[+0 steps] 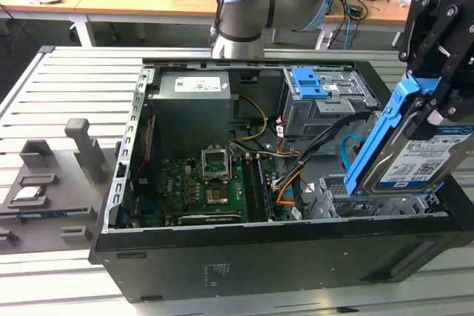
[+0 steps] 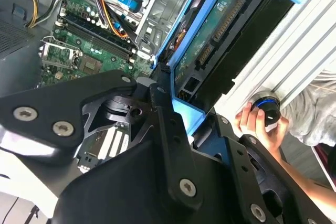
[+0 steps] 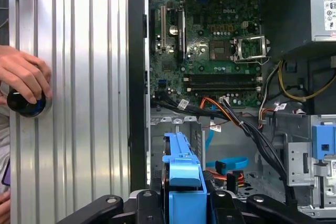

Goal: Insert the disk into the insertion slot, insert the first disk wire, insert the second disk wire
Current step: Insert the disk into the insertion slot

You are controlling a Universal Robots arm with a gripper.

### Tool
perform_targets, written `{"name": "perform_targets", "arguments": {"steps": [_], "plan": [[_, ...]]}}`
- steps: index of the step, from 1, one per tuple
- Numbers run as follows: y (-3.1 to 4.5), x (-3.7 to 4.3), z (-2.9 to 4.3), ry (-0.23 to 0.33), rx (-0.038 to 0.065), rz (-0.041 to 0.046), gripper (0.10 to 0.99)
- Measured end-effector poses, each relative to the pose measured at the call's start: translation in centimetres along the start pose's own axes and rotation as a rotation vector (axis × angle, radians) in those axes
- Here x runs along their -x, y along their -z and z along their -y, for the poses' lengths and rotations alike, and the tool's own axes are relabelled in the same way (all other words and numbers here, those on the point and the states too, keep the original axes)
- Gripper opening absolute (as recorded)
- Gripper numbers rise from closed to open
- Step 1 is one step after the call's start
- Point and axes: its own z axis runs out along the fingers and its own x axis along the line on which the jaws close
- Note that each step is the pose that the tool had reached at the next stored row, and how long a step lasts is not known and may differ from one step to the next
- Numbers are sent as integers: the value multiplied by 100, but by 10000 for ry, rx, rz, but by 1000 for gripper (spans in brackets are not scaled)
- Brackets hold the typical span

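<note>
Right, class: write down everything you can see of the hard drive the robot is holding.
The hard drive is a silver-grey metal box with a white printed label, clipped in a bright blue plastic frame; its underside shows a green circuit board. The gripper holds it by the frame, tilted, over the open computer case.

Exterior view overlooks the case (image 1: 244, 271); both wrist views look inside.
</note>
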Motion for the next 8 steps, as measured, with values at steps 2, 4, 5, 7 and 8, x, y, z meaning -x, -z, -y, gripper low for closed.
{"name": "perform_targets", "arguments": {"steps": [2, 4, 5, 7, 8], "plan": [[-27, 22, -24, 1, 0, 1, 365], [-47, 49, -44, 1, 1, 1, 365], [-56, 64, -48, 1, 0, -1, 365], [-85, 100, -51, 2, 0, 0, 365], [-101, 117, -51, 3, 0, -1, 365]]}}
